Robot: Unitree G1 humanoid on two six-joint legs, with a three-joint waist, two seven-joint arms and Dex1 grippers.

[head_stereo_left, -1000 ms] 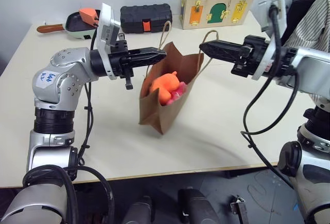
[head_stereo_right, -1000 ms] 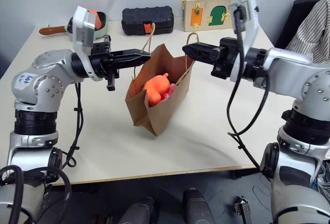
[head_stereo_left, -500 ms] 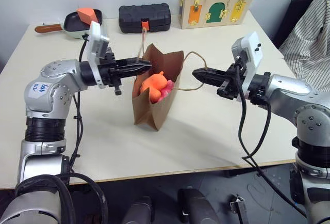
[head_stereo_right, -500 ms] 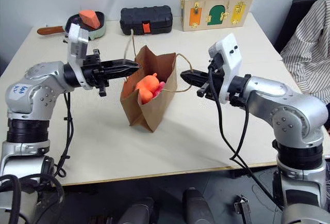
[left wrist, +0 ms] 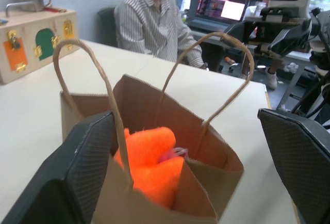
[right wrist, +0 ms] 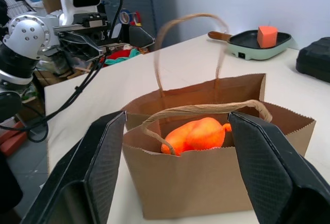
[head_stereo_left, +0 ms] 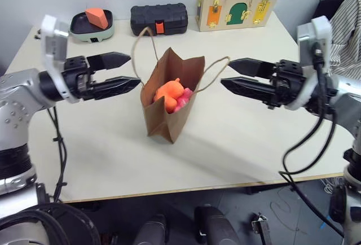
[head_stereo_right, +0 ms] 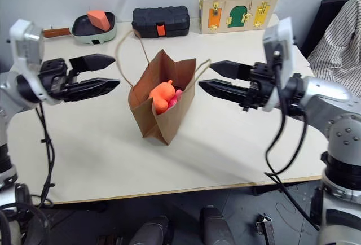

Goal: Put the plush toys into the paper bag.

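1. The left gripper (head_stereo_left: 125, 70) has just let go: a second ago its fingers were pressed together on the bag's left handle, and now they stand spread wide, clear of the cord and off to the bag's left.
2. The right gripper (head_stereo_left: 231, 73) has done the same on the other side. Its fingers are apart, its tips just beside the right handle loop without pinching it.
3. The paper bag (head_stereo_left: 171, 106) now stands by itself, upright near the middle of the table (head_stereo_left: 237, 143), mouth open, both cord handles springing up free.
4. The orange toy (head_stereo_left: 169, 92) sits inside the bag near the top, and the pink toy (head_stereo_left: 183, 100) shows as a sliver tucked beside it.
5. With both toys inside and both grippers off, I judge the task not yet done; what remains is bringing the arms back down to the bag's sides to grip it again.
6. A pan (head_stereo_left: 90, 26), a black case (head_stereo_left: 159, 18) and a wooden latch box (head_stereo_left: 237, 3) stand at the far edge, well apart from the bag.
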